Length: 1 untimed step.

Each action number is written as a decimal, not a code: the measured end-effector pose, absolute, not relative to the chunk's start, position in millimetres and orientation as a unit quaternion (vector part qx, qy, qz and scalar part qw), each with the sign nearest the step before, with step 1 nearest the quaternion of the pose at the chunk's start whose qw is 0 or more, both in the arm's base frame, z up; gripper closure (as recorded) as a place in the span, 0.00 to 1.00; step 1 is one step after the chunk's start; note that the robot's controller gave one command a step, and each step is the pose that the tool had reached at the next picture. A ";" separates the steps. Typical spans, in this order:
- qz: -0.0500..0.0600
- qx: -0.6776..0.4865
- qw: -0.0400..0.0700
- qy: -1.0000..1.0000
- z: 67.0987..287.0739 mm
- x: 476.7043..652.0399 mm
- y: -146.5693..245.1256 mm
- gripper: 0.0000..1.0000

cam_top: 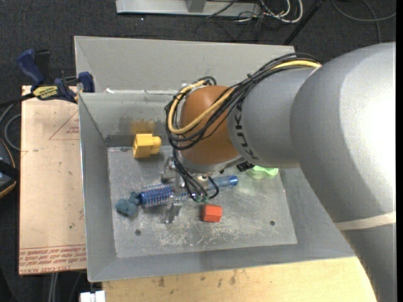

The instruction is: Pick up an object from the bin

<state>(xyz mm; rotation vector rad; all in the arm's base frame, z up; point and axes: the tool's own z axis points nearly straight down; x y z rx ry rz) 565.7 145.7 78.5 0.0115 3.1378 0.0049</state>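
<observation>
Step in hand, by my read: final approach, w/ the grasp not yet closed. The gripper sits low near the middle of the bin floor, under the orange wrist cover. Its claw looks spread, one finger toward 12 and the other finger toward 6. The blue bristly brush lies across the gap, its middle between them. Nothing is pinched as far as I can see. A blue-grey lump touches the brush's 9 o'clock end; can't tell if it's part of the brush or a separate thing. Next move prob. calls for closing squarely on the brush body, then a straight lift. Bristles may give, so a grip on the core matters. Neighbours: orange-red cube near at 4, green clear piece farther out at 2, yellow block at 11 by the back wall. Room: floor is bare toward 5 and 6. Walls slope up and stand well apart from the claw on all sides, so going up is the free way out.
</observation>
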 end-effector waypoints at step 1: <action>0.001 0.004 0.001 1.000 79.5 566.6 146.5 0.00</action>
